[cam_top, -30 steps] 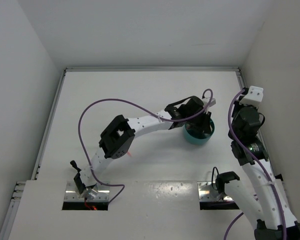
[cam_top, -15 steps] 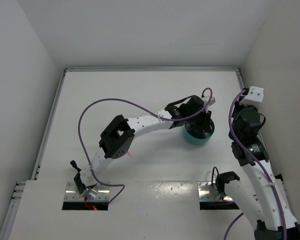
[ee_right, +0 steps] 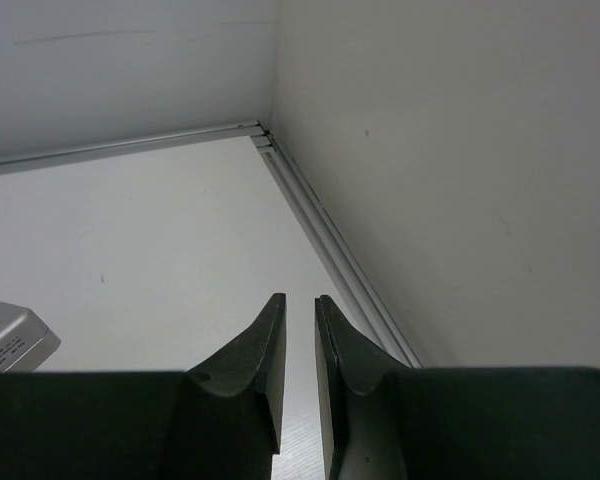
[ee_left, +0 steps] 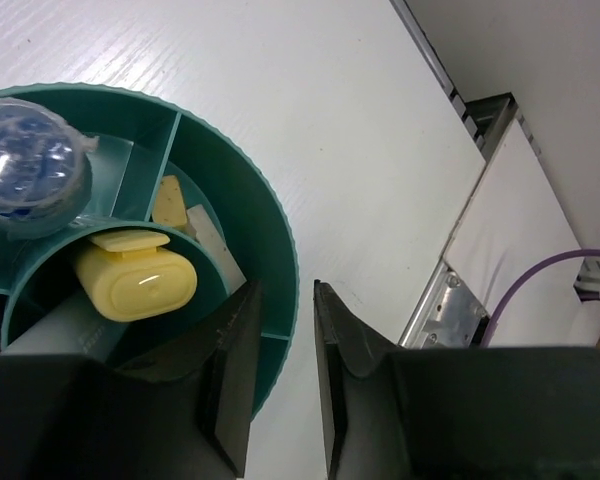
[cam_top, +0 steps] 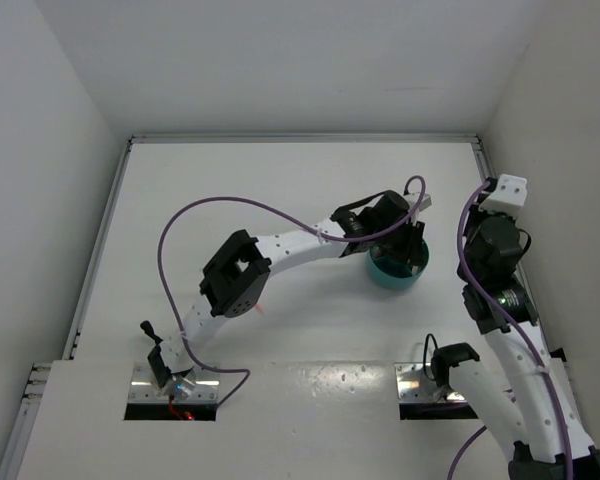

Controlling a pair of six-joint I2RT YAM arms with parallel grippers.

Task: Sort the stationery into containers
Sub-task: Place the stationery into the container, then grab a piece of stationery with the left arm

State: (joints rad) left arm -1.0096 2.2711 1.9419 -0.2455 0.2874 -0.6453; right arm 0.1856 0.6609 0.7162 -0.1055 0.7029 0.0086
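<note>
While left fingers (ee_left: 230, 380) hover barely parted over the teal tub (ee_left: 282, 255), right fingers (ee_right: 250, 370) are nearly closed.

my arms are white perforated plastic links (cam_top: 300, 243) with black boxy joint housings (cam_top: 235, 278); a thin purple cable (cam_top: 210, 204) arcs above that housing; my dark matte plastic fingers (ee_left: 230, 370) taper.

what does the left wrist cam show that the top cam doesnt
Only left wrist: compartments inside the teal tub, holding a yellow marker, a clear-blue tube and a small yellow piece. Only top external: the left arm and right arm whole, and the purple cable. Both: the teal tub, the white table, the left gripper at the tub's rim.
</note>
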